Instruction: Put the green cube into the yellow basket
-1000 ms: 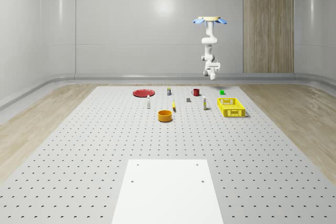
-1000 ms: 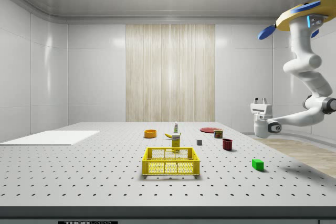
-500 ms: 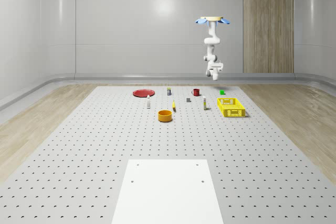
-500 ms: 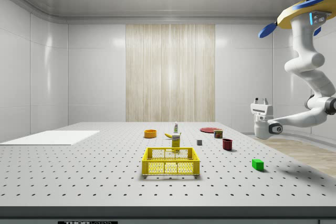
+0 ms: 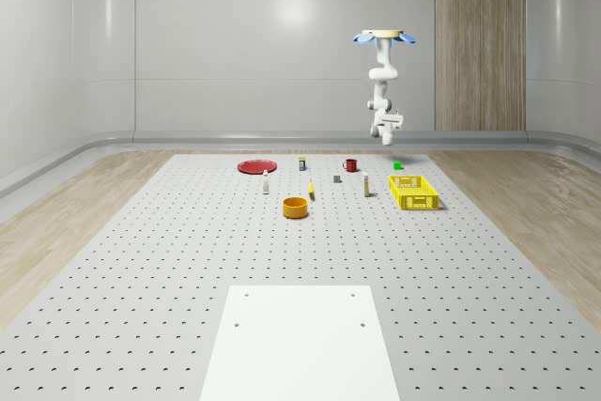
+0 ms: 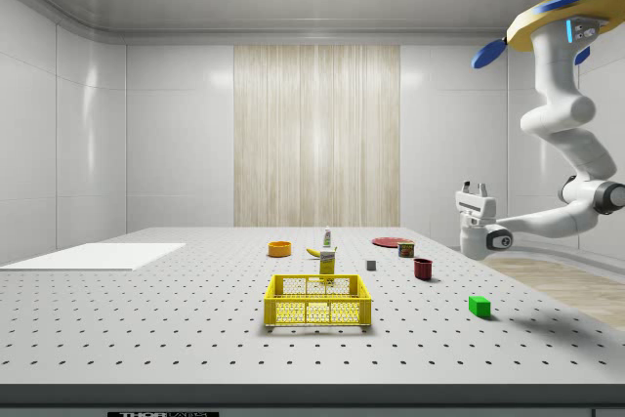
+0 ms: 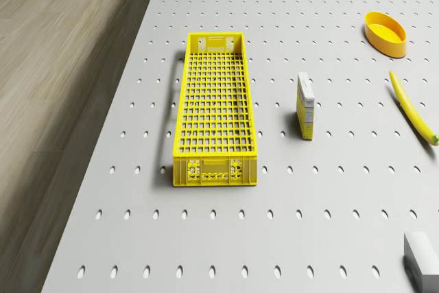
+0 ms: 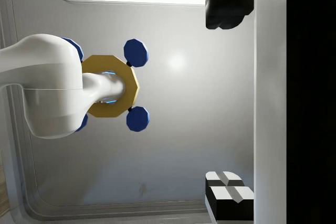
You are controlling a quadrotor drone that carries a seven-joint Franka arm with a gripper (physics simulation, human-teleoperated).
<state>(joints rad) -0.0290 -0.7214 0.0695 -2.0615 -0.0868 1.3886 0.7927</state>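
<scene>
The green cube point(image 5: 397, 165) point(image 6: 479, 307) lies on the perforated table, past the far end of the yellow basket point(image 5: 413, 192) point(image 6: 318, 301) point(image 7: 214, 121), which holds nothing. The drone point(image 5: 383, 37) point(image 6: 562, 26) point(image 8: 110, 85) hovers high over the table's far end. Its arm bends down and back, so my gripper point(image 6: 476, 186) point(image 5: 390, 125) point(image 8: 227, 100) points upward at the ceiling, well above the cube and apart from it. The fingers point(image 8: 226, 6) stand wide apart and open, with nothing between them.
A slim box point(image 7: 306, 105), a banana point(image 7: 411, 108), an orange bowl point(image 5: 296, 207) point(image 7: 385, 33) and a grey block point(image 7: 422, 257) lie beside the basket. A red mug point(image 5: 350, 164) point(image 6: 423, 269) and red plate point(image 5: 255, 166) sit farther off. Wooden floor point(image 7: 62, 66) borders the table beyond the basket.
The drone and arm have drifted a little to the whole-scene view's right and the side view's left. The gripper stays open and upturned. The cube and basket have not moved.
</scene>
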